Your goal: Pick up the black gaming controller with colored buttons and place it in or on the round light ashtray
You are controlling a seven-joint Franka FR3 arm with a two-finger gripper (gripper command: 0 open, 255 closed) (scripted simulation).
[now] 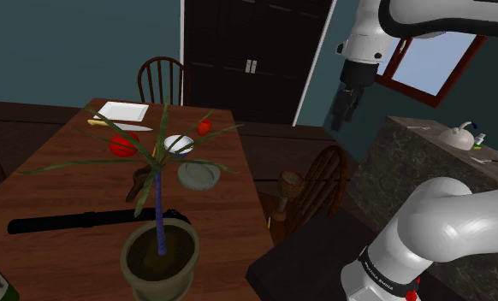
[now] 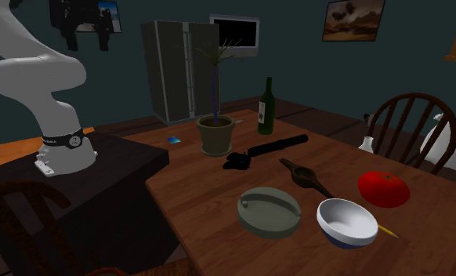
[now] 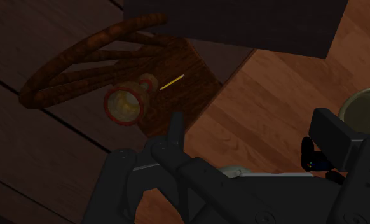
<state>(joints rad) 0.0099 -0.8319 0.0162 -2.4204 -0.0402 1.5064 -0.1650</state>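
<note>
Second exterior view: a brown wooden counter (image 2: 195, 196) takes up the middle and right. The white Franka arm (image 2: 30, 70) rises from its dark box stand (image 2: 117, 161) at the left. The all-black two-finger tool (image 2: 87, 41) hangs high at the upper left, well apart from the counter. Its fingers stand apart and nothing is between them.

On the counter:
- A tall spiky plant in a grey-green pot (image 2: 216, 135) stands toward the far side.
- A dark green glass bottle (image 2: 266, 106) stands upright just to its right.
- A long black cylinder (image 2: 280, 144) lies flat between them.
- The round grey-green ashtray (image 2: 254, 227) sits nearer the camera.
- A white bowl with a blue outside (image 2: 348, 216) sits just beside the ashtray on the right.
- A red tomato (image 2: 383, 188) lies beyond the bowl.
- A brown elongated wooden piece (image 2: 305, 174) lies between the ashtray and the cylinder.
- The black gaming controller (image 2: 237, 161) lies flat near the pot's base, at the cylinder's left end. It is apart from the ashtray and well apart from the tool.

Shoulder view: the tool (image 1: 346, 107) hangs to the right of the counter, above a wooden chair (image 1: 320, 175).
</note>
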